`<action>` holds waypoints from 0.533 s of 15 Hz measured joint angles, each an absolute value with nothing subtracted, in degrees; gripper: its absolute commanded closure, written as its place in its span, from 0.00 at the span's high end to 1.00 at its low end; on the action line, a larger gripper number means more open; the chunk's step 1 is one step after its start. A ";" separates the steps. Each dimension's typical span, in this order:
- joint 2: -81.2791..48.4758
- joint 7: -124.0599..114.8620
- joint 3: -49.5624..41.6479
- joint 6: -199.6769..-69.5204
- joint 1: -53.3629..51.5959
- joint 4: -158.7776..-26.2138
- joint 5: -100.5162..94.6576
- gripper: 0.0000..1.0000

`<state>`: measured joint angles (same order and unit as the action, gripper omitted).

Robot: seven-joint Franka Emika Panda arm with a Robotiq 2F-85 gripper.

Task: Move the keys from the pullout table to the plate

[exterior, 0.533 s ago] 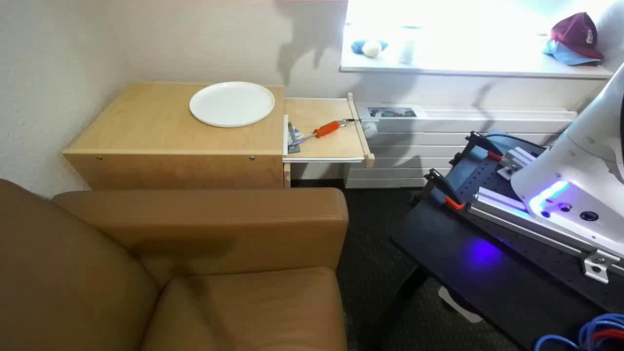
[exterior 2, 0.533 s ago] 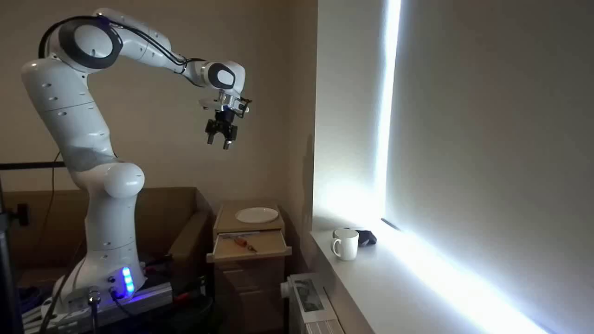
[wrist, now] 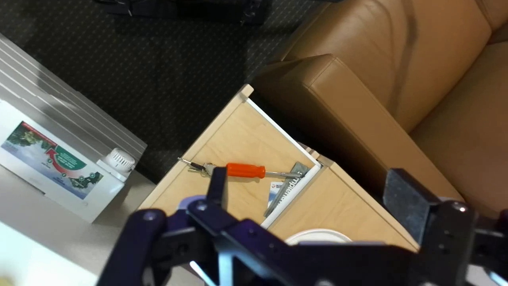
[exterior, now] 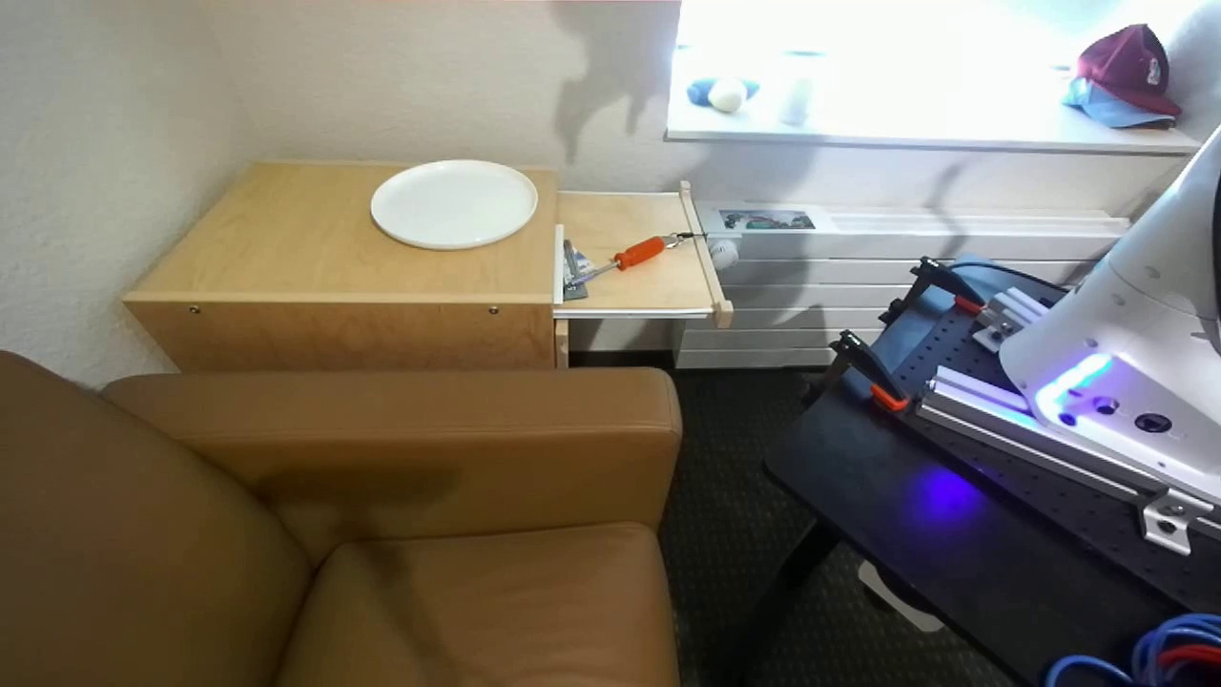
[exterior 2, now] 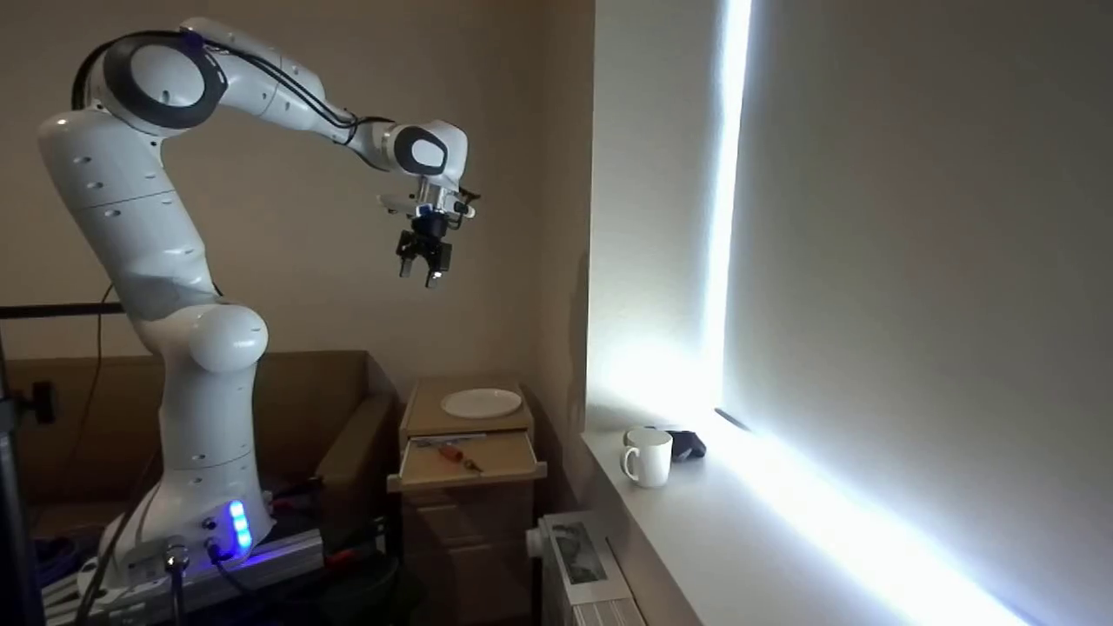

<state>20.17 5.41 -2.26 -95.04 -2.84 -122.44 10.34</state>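
The keys [wrist: 207, 168], a small bunch with a dark fob, lie on the pullout table [wrist: 246, 135] near its outer edge. They also show small in both exterior views [exterior: 675, 239] [exterior 2: 472, 466]. They lie at the handle end of an orange screwdriver [wrist: 246, 170]; I cannot tell if they touch it. The round white plate [exterior: 454, 204] lies on the cabinet top beside the pullout table and is bare; in the wrist view only its rim [wrist: 317, 231] shows. My gripper [exterior 2: 419, 275] is open and empty, high above the cabinet; its fingers [wrist: 313, 192] stand wide apart.
A grey packet [wrist: 286, 190] and a card [wrist: 274, 188] lie at the pullout table's inner edge. A brown leather sofa [exterior: 401, 410] stands beside the cabinet [exterior: 286, 229]. A radiator [exterior: 916, 248] and a windowsill with a white mug [exterior 2: 648, 458] are on the other side.
In an exterior view my gripper has moved a little to the right and down, still open. The keys, screwdriver and plate have not moved.
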 measured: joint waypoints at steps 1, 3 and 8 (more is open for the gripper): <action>20.63 5.41 -2.40 -95.05 -2.81 -122.43 11.23 1.00; 21.63 5.41 -2.41 -95.05 -2.82 -122.44 11.72 1.00; 16.03 -3.20 -2.16 -100.68 -1.40 -124.95 9.63 1.00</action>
<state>16.03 -3.20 -2.16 -100.68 -1.40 -124.95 9.63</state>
